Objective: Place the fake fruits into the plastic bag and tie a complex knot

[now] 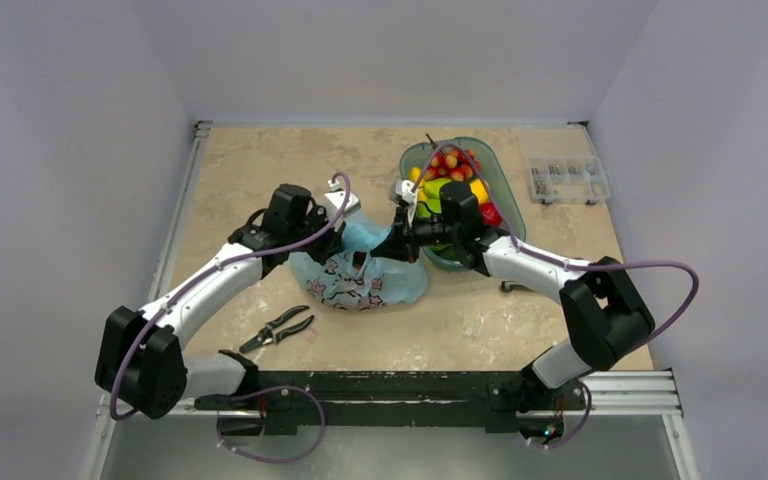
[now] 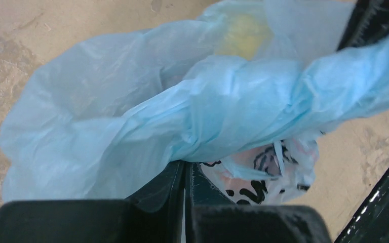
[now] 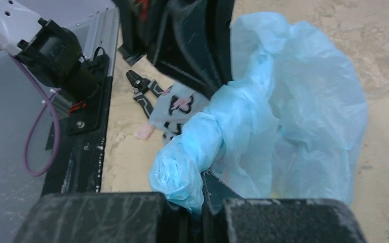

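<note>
Both the left fingers and right fingers are pinching shut on twisted strands of the thin, probably slippery, light plastic bag lying on the desk, best gripped at its bunched twists.

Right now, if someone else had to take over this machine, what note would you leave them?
Left gripper: shut on a twisted strand of the plastic bag.
Right gripper: shut on twisted bag plastic too.
Fake fruits: most lie in the teal dish beside the bag; what looks like a yellow fruit shows through the plastic.
Done: the bag's top is gathered and twisted between both grippers.
Left: the fruits in the dish are not bagged, and no finished knot shows.
</note>
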Controlling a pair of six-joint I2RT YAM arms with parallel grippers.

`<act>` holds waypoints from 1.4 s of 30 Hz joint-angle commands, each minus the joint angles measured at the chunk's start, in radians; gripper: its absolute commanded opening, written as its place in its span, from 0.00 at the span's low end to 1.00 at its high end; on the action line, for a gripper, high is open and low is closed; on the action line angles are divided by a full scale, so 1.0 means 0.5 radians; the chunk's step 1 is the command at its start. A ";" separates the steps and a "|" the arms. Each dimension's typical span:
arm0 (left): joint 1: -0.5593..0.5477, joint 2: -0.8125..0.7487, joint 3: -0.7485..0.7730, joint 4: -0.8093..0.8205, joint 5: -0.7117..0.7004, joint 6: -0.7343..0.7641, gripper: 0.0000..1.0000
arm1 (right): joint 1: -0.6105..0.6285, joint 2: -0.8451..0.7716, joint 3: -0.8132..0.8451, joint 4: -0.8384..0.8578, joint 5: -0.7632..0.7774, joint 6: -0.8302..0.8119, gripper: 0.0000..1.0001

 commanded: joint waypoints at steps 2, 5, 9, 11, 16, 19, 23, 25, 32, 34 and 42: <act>0.145 0.012 0.021 0.209 0.239 -0.140 0.00 | 0.051 -0.194 -0.053 0.136 -0.061 0.255 0.00; 0.237 -0.017 0.056 0.132 0.745 -0.143 0.00 | 0.063 -0.217 -0.058 0.154 0.018 0.341 0.00; 0.183 -0.109 0.008 0.043 1.096 -0.213 0.00 | 0.064 -0.188 -0.055 0.161 0.191 0.422 0.00; 0.116 -0.123 -0.040 0.051 1.059 -0.254 0.00 | 0.066 -0.173 -0.050 0.183 0.234 0.453 0.00; 0.048 0.013 -0.099 0.208 0.724 -0.495 0.00 | 0.073 -0.175 -0.052 0.176 0.256 0.476 0.00; 0.053 0.099 -0.100 0.286 0.366 -0.573 0.00 | 0.081 -0.227 -0.095 0.177 0.207 0.446 0.00; 0.079 0.090 -0.185 0.567 0.194 -0.688 0.00 | 0.111 -0.317 -0.170 0.085 0.173 0.333 0.00; 0.086 0.079 -0.223 0.708 0.218 -0.775 0.00 | 0.124 -0.342 -0.211 0.055 0.143 0.308 0.00; 0.087 0.094 -0.269 0.869 0.372 -0.875 0.00 | 0.130 -0.383 -0.080 -0.139 -0.104 0.251 0.43; 0.087 0.073 -0.290 0.862 0.383 -0.861 0.00 | 0.057 -0.402 0.088 -0.336 -0.146 0.240 0.65; 0.086 -0.010 -0.335 0.885 0.458 -0.918 0.00 | -0.400 -0.146 0.657 -0.490 -0.404 0.436 0.68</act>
